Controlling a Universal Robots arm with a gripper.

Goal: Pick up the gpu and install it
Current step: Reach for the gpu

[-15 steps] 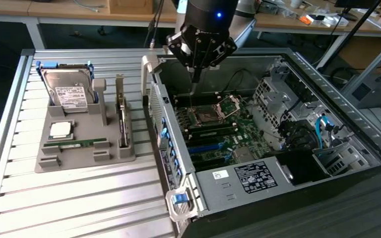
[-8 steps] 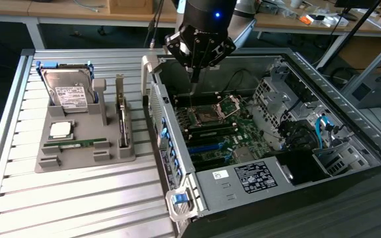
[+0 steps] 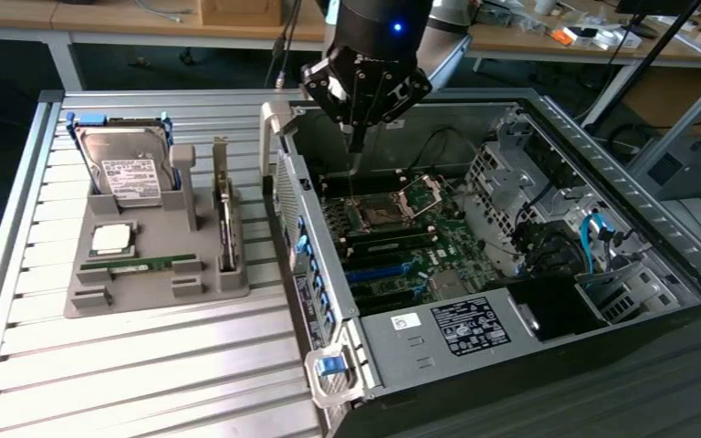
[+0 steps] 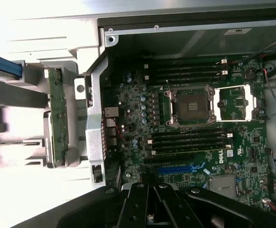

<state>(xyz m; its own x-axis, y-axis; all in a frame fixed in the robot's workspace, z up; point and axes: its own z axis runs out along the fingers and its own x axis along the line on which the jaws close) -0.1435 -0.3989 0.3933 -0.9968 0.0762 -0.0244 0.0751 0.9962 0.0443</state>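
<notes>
The gpu (image 3: pixel 224 219) stands on edge in a slot of the grey holder (image 3: pixel 156 287) on the slatted table, at the exterior view's left of the open computer case (image 3: pixel 643 265). It shows edge-on as a green strip, the gpu (image 4: pixel 58 118), in the wrist view. My gripper (image 3: pixel 353 146) hangs over the case's back corner, above the motherboard (image 3: pixel 412 242), well apart from the gpu. Its fingers are shut to a thin point and hold nothing. In the wrist view the gripper (image 4: pixel 149 199) sits over the motherboard (image 4: pixel 138 104) near a blue slot (image 4: pixel 178 168).
The holder also carries a silver hard drive (image 3: pixel 125 169), a square processor (image 3: pixel 112 239) and a narrow green memory stick (image 3: pixel 143 265). The case's metal wall (image 3: pixel 284 182) rises between holder and motherboard. An open processor socket (image 4: pixel 192 107) lies between rows of memory slots. Cables fill the case's right side.
</notes>
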